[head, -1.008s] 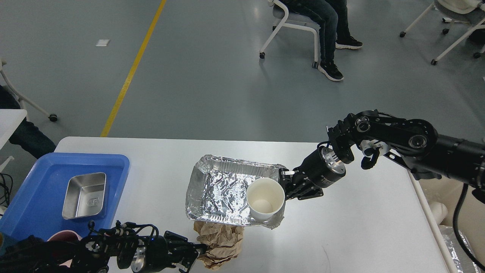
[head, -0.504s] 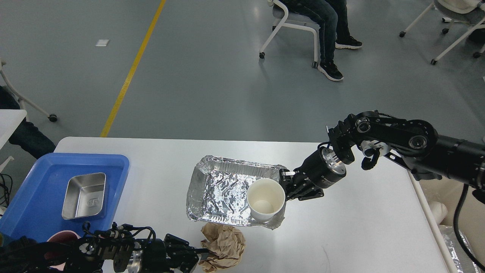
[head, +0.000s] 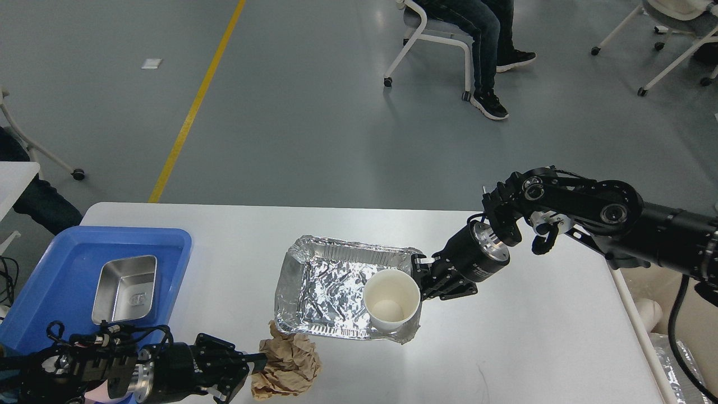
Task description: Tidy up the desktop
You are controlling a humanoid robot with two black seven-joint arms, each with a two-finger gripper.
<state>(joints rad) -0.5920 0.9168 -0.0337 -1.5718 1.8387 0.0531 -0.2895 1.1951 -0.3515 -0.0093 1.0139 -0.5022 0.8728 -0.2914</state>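
Observation:
The white-grey desktop bears a crinkled foil tray at its centre. A white paper cup stands upright in the tray's front right corner. My right gripper reaches in from the right and is shut on the foil tray's right rim, right beside the cup. A crumpled brown paper ball is held up off the desktop just in front of the tray's front left corner. My left gripper comes in low from the left and is shut on the paper ball's left side.
A blue plastic tray at the desktop's left end holds a steel container. A cream-coloured bin stands past the desktop's right edge. A seated person's legs and a chair are far behind.
My left gripper has pulled the brown paper ball left, out from under the foil tray's front edge. The foil tray and cup have shifted slightly with my right gripper.

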